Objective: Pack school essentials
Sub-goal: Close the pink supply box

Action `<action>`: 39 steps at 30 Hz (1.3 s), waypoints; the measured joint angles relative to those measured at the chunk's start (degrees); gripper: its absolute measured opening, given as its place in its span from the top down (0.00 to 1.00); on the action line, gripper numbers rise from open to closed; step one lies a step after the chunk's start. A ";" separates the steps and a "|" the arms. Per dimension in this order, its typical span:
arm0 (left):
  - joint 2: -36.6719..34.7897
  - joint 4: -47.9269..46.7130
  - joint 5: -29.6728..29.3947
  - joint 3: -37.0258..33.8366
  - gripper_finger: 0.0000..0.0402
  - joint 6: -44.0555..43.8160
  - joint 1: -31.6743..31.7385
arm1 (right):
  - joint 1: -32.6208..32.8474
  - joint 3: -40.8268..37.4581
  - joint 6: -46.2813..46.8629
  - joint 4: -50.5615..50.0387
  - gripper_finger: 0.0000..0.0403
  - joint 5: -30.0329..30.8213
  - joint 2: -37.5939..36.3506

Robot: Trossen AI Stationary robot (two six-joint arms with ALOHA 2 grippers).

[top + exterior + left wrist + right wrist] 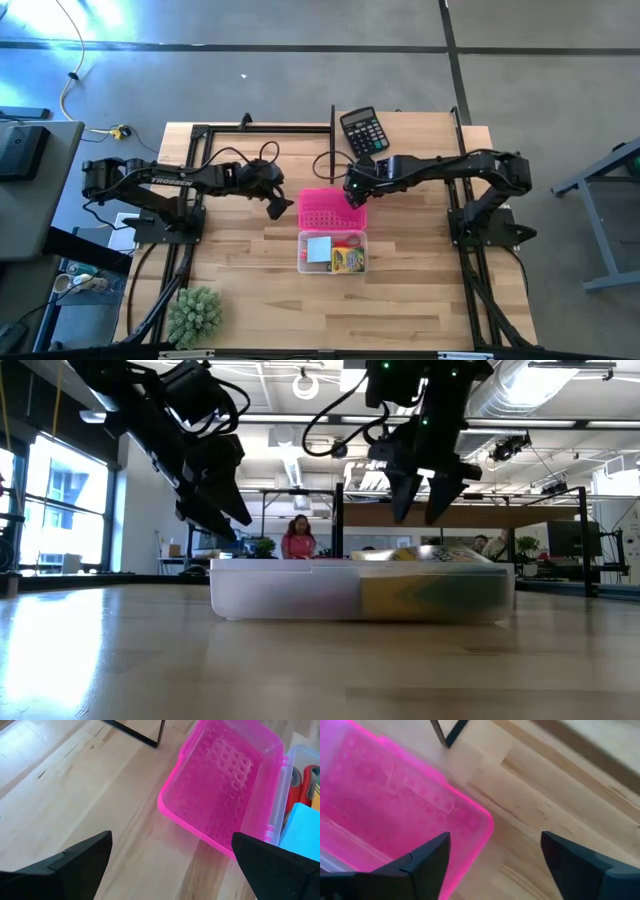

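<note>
A clear plastic case (pixel 332 252) lies open at the table's middle, its pink lid (pixel 331 209) flat on the wood on the far side. In the case I see the light-blue notepad (pixel 319 249), the red-handled scissors (pixel 349 240) and the yellow-green crayon box (pixel 347 262). The pencils do not show. My left gripper (pixel 279 206) hangs open just left of the lid (pixel 220 800), above the table. My right gripper (pixel 354 194) hangs open above the lid's far right corner (pixel 470 827). In the low view both grippers (pixel 421 495) stand clear above the case (pixel 360 592).
A black calculator (pixel 363 131) lies near the table's far edge, behind my right gripper. A thin black frame (pixel 332 130) stands at the far side. A green spiky plant (pixel 194 314) sits at the near left corner. Bare wood lies near the table's near edge.
</note>
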 joint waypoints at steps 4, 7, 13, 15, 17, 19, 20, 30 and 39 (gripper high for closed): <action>0.02 0.13 -0.01 0.01 0.00 0.12 0.00 | 2.31 -0.04 -0.03 -3.18 0.34 0.46 0.06; 0.02 0.44 0.00 0.02 0.00 0.07 0.00 | 4.69 -2.11 1.11 -4.20 0.38 1.95 -0.09; 0.02 0.52 0.00 0.02 0.00 -1.28 0.00 | 7.98 -9.76 6.54 0.08 0.40 1.51 -2.93; 0.02 0.59 0.00 0.02 0.00 -1.47 0.00 | 8.58 -12.26 7.95 3.67 0.40 1.42 -4.21; 0.02 0.79 -0.01 0.02 0.00 -1.60 0.00 | 9.10 -14.44 9.37 7.44 0.40 1.40 -5.28; 0.02 1.03 0.00 0.02 0.00 -2.38 0.00 | 9.38 -16.77 10.84 11.89 0.40 1.36 -5.88; 0.04 1.29 0.00 0.02 0.00 -2.82 0.00 | 9.39 -17.80 11.43 14.21 0.40 1.37 -5.92; 0.04 1.62 0.00 0.04 0.00 -2.90 0.00 | 6.48 -24.24 14.51 28.61 0.40 2.63 -5.90; 0.04 1.70 0.00 0.04 0.00 -1.68 -0.02 | 3.69 -24.37 13.43 29.96 0.42 3.78 -4.70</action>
